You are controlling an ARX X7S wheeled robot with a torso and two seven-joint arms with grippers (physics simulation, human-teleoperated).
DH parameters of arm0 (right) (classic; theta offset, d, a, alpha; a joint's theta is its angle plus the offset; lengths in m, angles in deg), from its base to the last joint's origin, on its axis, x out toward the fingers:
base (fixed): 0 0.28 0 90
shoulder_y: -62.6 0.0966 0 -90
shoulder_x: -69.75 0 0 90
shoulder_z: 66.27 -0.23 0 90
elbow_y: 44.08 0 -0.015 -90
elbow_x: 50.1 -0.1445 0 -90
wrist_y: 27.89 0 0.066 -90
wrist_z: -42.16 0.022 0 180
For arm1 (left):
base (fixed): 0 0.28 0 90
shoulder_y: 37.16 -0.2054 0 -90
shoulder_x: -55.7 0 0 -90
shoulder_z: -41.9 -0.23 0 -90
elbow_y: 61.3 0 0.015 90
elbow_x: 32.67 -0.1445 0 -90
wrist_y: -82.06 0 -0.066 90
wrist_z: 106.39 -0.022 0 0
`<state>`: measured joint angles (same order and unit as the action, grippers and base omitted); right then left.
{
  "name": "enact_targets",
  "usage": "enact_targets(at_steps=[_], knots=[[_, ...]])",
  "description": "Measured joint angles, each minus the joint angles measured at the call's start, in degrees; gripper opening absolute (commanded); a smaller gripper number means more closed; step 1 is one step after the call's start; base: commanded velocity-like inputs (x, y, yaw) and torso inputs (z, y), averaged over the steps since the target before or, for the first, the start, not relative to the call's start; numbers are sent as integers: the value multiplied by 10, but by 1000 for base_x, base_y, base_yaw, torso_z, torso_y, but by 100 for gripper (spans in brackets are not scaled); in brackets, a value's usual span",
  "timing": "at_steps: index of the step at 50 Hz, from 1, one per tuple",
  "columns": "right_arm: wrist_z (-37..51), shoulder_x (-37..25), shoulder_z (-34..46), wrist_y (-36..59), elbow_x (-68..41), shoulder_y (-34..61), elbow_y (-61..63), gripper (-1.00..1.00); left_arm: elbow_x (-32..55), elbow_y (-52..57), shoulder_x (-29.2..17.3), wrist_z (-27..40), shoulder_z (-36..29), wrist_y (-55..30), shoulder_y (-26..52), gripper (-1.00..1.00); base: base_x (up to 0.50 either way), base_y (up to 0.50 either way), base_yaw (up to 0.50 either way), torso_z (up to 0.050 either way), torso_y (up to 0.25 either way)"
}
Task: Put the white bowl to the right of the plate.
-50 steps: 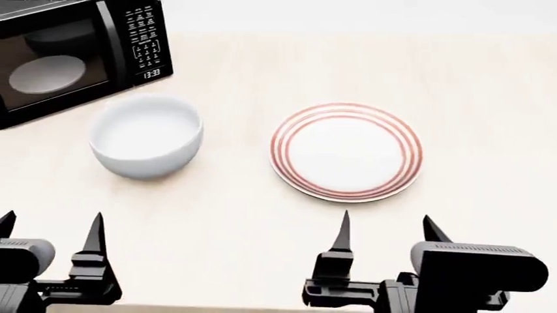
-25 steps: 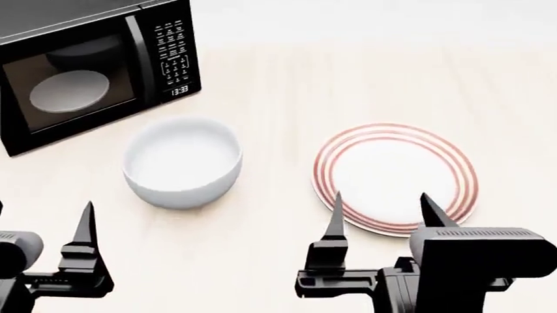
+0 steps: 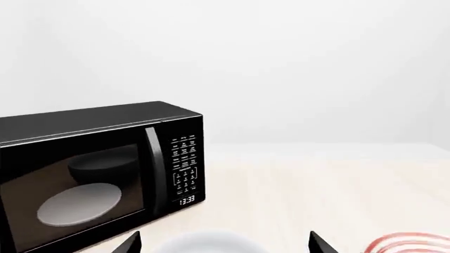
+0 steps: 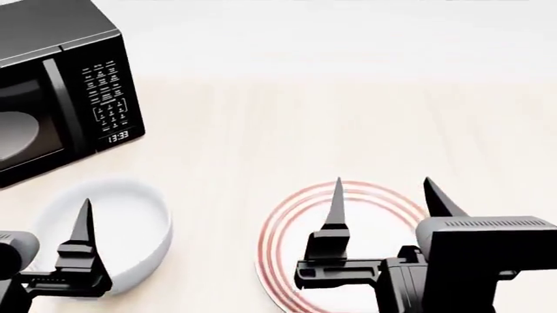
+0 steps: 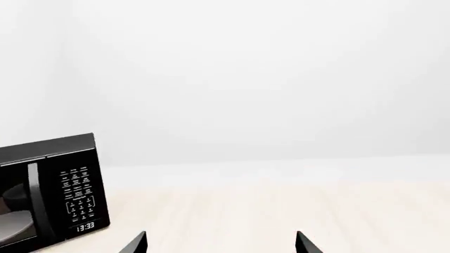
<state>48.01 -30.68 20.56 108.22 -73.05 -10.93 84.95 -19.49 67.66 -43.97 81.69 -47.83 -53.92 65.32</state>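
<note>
White bowl [image 4: 113,238] stands on the pale wooden table [image 4: 348,117] at the near left of the head view, well apart from the plate [image 4: 348,195], which lies to its right with a strip of bare table between them. Behind the bowl and further left stands the black microwave [image 4: 61,124], with only a small gap between its front lower edge and the bowl's far rim. To the right of the plate the table is open up to the picture's edge, and behind the plate it is open as far as the pale back wall.

Left gripper [image 4: 44,225] hovers over the bowl; only one dark finger shows fully in the head view, the other is cut by the picture's edge. In the left wrist view its two fingertips [image 3: 130,243] stand wide apart at each side of the bowl's rim [image 3: 211,243], and they hold nothing; whether they touch the bowl I cannot tell. Right gripper [image 4: 383,195] hovers over the plate with its jaws also spread wide and empty.

Only the left wrist view shows the inside of the microwave clearly: a pale dish [image 3: 79,203] behind the door glass, and the clock reading 13:33. It also catches a small piece of the plate's red rings. The right wrist view shows only the tips of the right gripper's fingers [image 5: 137,243], the microwave's keypad side and bare table, not the bowl or plate.
</note>
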Motion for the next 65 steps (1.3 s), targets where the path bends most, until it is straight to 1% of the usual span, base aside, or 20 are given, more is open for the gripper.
enact_targets(at_steps=[9,19,22,28,34,39,42,51,58,61,65], knots=[[0,-2,3,-14,0,-3,1,100,3,2,-3,3,0,1,-2,100,500,9,0,0,2],[6,-3,8,-23,3,0,-10,100,6,2,-6,8,1,3,-1,100,500,189,0,0,1],[9,-4,11,-19,4,2,-13,100,7,2,-7,9,0,4,-1,100,159,42,0,0,0],[39,-9,28,20,22,21,-20,100,6,-1,-9,12,0,7,-1,100,0,0,0,0,0],[92,-10,46,79,54,48,-6,100,-3,-5,-15,21,-2,8,1,100,0,0,0,0,0],[100,-6,39,123,46,79,6,100,-24,-8,-25,39,-1,20,-8,100,0,0,0,0,0],[100,-3,37,141,40,101,5,100,-33,-7,-30,51,10,24,-17,100,0,0,0,0,0],[78,16,33,198,2,182,-28,100,-46,-13,-35,88,79,52,-51,100,0,0,0,0,0],[63,46,2,259,-47,250,-73,100,-42,-12,-36,105,127,51,-63,100,0,0,0,0,0],[72,60,-16,294,-79,280,-96,100,-43,-13,-37,111,140,53,-68,100,0,0,0,0,0],[117,74,-32,333,-149,321,-136,100,-45,-16,-38,118,152,54,-71,100,0,0,0,0,0]])
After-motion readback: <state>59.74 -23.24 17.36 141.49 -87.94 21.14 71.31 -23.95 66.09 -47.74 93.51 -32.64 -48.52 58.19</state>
